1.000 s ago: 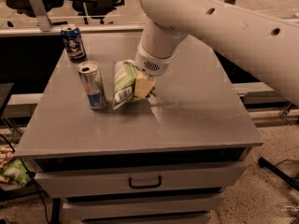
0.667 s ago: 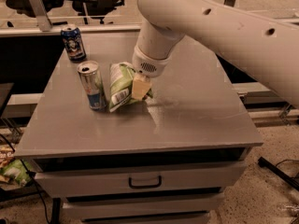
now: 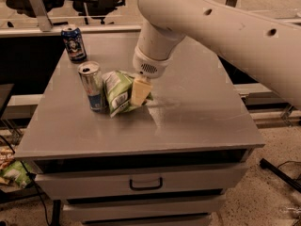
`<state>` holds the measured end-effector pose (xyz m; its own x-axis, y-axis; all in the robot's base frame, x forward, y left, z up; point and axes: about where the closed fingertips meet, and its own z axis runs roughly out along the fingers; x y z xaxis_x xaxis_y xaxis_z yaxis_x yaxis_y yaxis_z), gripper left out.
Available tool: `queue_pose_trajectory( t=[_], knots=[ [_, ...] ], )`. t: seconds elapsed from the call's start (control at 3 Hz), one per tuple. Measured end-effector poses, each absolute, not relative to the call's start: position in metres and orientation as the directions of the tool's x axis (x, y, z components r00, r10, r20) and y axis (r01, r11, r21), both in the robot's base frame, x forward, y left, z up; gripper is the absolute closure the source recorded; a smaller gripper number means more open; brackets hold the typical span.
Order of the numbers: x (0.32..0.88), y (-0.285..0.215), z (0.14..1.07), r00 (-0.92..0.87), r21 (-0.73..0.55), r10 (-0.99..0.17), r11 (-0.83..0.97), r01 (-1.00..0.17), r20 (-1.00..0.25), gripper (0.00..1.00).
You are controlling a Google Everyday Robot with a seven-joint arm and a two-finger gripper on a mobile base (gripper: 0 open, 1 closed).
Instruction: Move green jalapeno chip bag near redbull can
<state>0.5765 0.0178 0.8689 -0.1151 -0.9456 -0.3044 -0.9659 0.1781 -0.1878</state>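
The green jalapeno chip bag (image 3: 116, 92) stands crinkled on the grey tabletop, light green and white with a small white label patch. It sits right next to the redbull can (image 3: 92, 85), a tall slim silver can with a blue lower band, and almost touches it. My gripper (image 3: 139, 91) hangs from the large white arm (image 3: 207, 27) and is opening at the bag's right side. One pale finger shows in front of the bag; the other is hidden behind it.
A shorter dark blue can (image 3: 74, 43) stands at the table's back left corner. The grey table (image 3: 188, 117) has drawers below its front edge. A dimmer green bag (image 3: 14, 173) lies on the floor at the lower left. Chairs stand behind.
My gripper has moved a little to the left with the chip bag, bringing the bag closer to the redbull can. The cans have not moved.
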Motion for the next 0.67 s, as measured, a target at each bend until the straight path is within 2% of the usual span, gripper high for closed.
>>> queue_pose_trajectory(
  t=[0.33, 0.67],
  knots=[
    [0.576, 0.0184, 0.8687, -0.114, -0.188, -0.946, 0.176, -0.966, -0.304, 0.0],
    [0.576, 0.0184, 0.8687, -0.114, -0.188, -0.946, 0.176, -0.966, -0.304, 0.0]
  ],
)
